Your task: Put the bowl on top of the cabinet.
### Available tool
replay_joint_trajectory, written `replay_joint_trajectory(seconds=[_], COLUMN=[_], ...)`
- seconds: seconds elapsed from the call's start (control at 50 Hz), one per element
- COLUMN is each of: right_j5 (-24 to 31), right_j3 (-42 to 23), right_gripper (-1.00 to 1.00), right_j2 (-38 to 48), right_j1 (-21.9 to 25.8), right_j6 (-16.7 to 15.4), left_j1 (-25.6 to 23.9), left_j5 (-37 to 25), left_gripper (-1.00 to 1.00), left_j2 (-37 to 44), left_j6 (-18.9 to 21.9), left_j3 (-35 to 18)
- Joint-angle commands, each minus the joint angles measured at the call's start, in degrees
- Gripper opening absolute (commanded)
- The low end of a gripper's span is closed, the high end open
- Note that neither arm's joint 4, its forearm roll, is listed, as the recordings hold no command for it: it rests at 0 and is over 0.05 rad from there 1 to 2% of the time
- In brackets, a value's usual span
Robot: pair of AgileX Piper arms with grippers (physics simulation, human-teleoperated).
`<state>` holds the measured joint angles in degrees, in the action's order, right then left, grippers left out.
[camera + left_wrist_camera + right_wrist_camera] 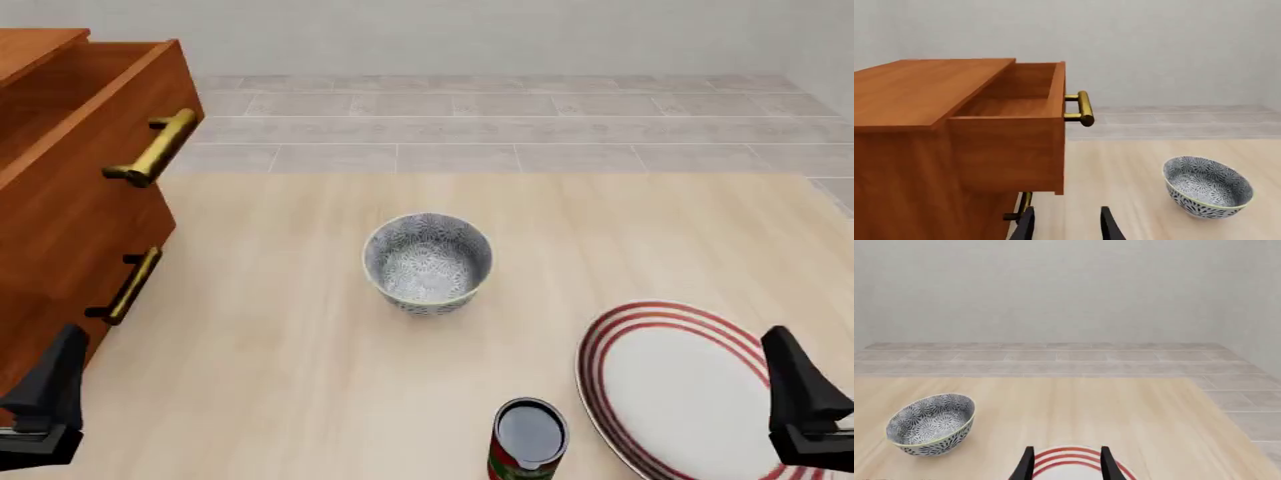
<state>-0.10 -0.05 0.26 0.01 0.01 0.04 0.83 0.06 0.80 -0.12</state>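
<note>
The bowl [427, 262], small, deep and blue-patterned, stands upright on the table in the middle of the front view, untouched. It also shows in the left wrist view as the bowl [1207, 187] and in the right wrist view as the bowl [933, 423]. The reddish-brown cabinet [60, 215] stands at the far left, its top drawer [1011, 107] pulled out and empty. My left gripper [1067, 229] is open, low beside the cabinet's front and well short of the bowl. My right gripper [1067, 465] is open over the plate, with nothing in it.
A flat white plate with red rings [681, 390] lies at the front right. A dark can [530, 438] stands at the front centre, nearer me than the bowl. Brass bar handles [154, 148] stick out from the cabinet drawers. The table's far edge meets a grey tiled floor.
</note>
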Motion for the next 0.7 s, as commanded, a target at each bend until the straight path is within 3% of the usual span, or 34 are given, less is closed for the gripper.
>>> replay_joint_trajectory(seconds=[0.02,0.08,0.1,0.34,0.38,0.46,0.6,0.7], right_j5=[-0.06,0.12,-0.04,-0.07,-0.12,-0.27,-0.03,-0.14], right_j3=[0.01,0.04,0.0,0.03,0.02,0.01,0.04,0.04], right_gripper=[1.0,1.0,1.0,1.0,1.0,1.0,1.0,1.0], right_j2=[-0.18,-0.16,0.12,0.1,0.12,0.22,-0.15,-0.19], right_j1=[0.68,0.72,0.74,0.62,0.51,0.46,0.4,0.26], right_j6=[-0.78,-0.92,-0.99,-1.02,-0.87,-0.98,-0.74,-0.58], left_j1=[0.69,-2.04,-1.79,-3.04,-2.77,-4.1,-6.98,-9.62], left_j5=[0.16,2.02,-0.38,-1.51,-1.1,-0.72,-1.43,2.23], left_gripper=[1.0,1.0,1.0,1.0,1.0,1.0,1.0,1.0], left_j2=[-0.03,-0.05,-0.04,-0.02,0.12,0.0,2.69,8.85], left_j6=[1.91,6.85,4.6,5.23,7.68,5.76,4.52,5.38], left_j3=[-0.16,0.09,0.1,0.11,0.05,-0.06,-4.76,-8.02])
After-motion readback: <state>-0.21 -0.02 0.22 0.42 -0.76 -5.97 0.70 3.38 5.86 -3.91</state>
